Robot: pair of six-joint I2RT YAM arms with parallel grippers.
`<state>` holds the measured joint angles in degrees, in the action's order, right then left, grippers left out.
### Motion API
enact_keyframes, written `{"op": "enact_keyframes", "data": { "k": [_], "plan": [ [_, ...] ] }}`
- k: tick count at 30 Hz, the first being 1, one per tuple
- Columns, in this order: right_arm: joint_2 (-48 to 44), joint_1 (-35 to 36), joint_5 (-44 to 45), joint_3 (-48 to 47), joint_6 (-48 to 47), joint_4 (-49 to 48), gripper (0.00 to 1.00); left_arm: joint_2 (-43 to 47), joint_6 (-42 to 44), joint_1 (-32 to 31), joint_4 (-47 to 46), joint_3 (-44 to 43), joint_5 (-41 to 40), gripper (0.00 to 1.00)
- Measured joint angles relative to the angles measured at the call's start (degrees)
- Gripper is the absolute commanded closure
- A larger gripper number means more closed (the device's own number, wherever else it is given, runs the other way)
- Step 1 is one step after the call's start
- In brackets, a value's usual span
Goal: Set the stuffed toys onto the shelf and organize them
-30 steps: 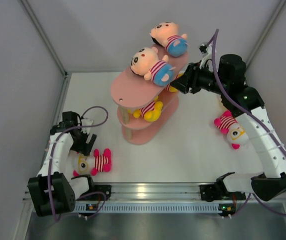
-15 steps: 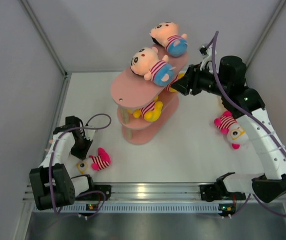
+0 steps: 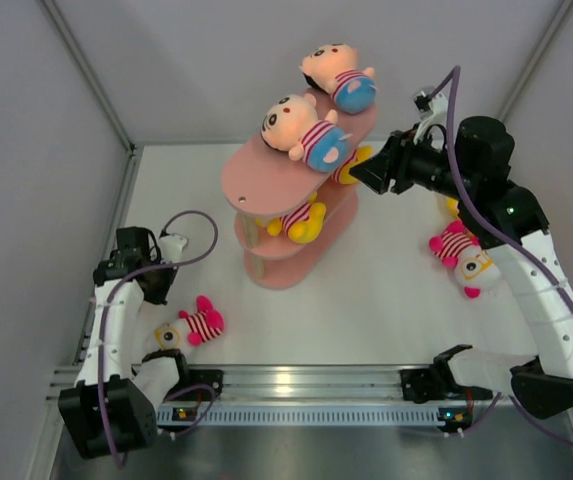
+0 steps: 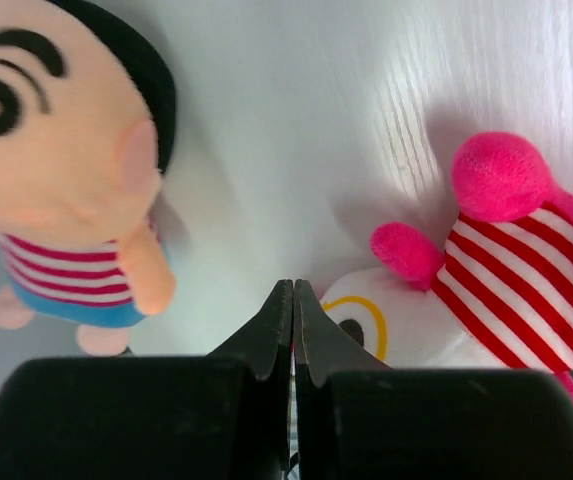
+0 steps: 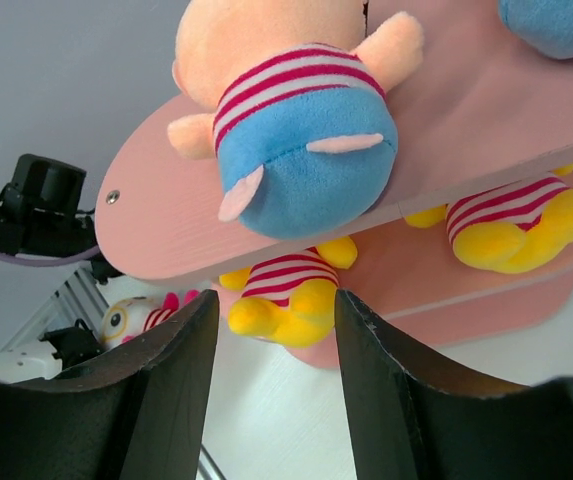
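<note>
White tabletop (image 3: 386, 290), grey walls (image 3: 196, 60) round it. We see the shelf (image 3: 256, 182) mid-table w/ two peach dolls (image 3: 306, 132) lying on its top tier and yellow toys (image 3: 301, 220) on the tier below. L gripper (image 4: 293, 290) is pinched fully together, nothing btw its tips, just beside the pink white-faced toy (image 4: 486, 290) on the table. Another peach doll (image 4: 66, 200) lies near. R gripper (image 5: 274, 296) is partly spread, empty, facing the shelf's side.
</note>
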<state>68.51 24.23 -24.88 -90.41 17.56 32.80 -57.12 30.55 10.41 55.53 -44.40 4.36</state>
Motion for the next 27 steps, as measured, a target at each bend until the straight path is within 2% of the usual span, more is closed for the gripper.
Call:
{"op": "enact_keyframes", "data": {
  "k": [4, 10, 17, 22, 27],
  "plan": [
    [-0.26, 0.0, -0.15, -1.31, -0.04, 1.79, 0.51, 2.38, -1.03, 0.0, 0.13, -3.43, 0.46, 1.0],
    [-0.26, 0.15, -0.39, -8.26, -1.09, 5.2, 0.5, 4.5, -2.51, 0.0, 2.05, -9.18, 2.27, 1.0],
    [1.09, 1.44, -1.33, -15.06, -1.09, 6.38, 0.5, 4.33, -3.89, 0.0, 5.11, -19.98, 4.74, 1.0],
    [6.67, 6.47, -1.77, -21.09, -1.07, 5.86, 0.49, 1.57, -4.76, 0.0, 6.47, -28.98, 5.99, 1.0],
    [16.33, 13.55, -1.22, -29.14, -1.07, 4.13, 0.44, -2.91, -5.81, 0.0, 6.86, -38.21, 7.63, 1.0]
  ]
}}
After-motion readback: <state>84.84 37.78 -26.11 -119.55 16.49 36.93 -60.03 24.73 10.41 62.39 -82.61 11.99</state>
